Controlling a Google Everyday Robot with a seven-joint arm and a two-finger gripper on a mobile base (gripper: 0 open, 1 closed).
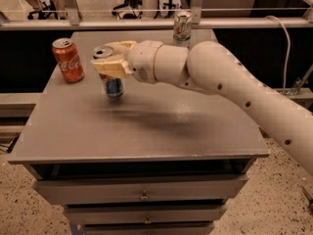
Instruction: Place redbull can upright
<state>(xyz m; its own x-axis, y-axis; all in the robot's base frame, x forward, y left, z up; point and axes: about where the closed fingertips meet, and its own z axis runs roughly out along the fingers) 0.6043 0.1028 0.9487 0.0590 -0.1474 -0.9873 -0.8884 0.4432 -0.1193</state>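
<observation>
The redbull can (114,86) is a slim blue-and-silver can, standing upright at the left middle of the grey table (146,131), its base at or just above the top. My gripper (110,64) is wrapped around the can's upper part, with cream fingers (108,67) on its sides, shut on it. The can's silver top shows above the fingers. My white arm reaches in from the right.
A red Coca-Cola can (68,60) stands upright at the table's back left, close to the redbull can. A pale green-and-white can (182,28) stands at the back edge. A rail runs behind the table. Drawers sit below the front edge.
</observation>
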